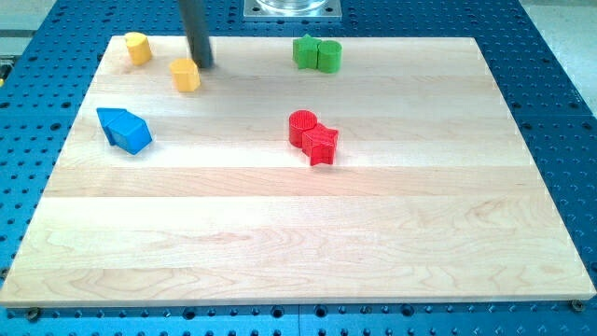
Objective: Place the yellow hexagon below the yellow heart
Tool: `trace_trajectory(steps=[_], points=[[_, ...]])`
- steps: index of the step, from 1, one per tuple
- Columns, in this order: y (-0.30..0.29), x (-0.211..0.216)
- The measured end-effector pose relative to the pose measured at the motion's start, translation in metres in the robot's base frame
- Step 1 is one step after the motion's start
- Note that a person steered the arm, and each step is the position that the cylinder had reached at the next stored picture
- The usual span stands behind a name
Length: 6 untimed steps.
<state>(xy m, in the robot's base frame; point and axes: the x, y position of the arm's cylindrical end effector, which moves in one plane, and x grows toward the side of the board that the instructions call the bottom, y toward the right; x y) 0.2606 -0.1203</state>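
The yellow hexagon [187, 75] lies near the view's top left of the wooden board [298, 243]. The yellow heart [138, 47] lies further up and to the left, near the board's top left corner. The hexagon sits to the lower right of the heart, apart from it. My tip [202, 64] comes down from the view's top and rests just to the upper right of the hexagon, touching or nearly touching it.
Two blue blocks [124, 129] lie together at the left. A red cylinder [302, 125] and a red star [320, 144] touch at the centre. Two green blocks [316, 53] sit at the top centre. A metal base plate [292, 8] is above the board.
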Motion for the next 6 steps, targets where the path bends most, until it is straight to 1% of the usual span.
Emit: trace_trajectory(steps=[1, 2, 3, 5, 6], points=[[-0.010, 0.038], [-0.038, 0.021], [-0.062, 0.018], [-0.081, 0.018], [-0.083, 0.039]])
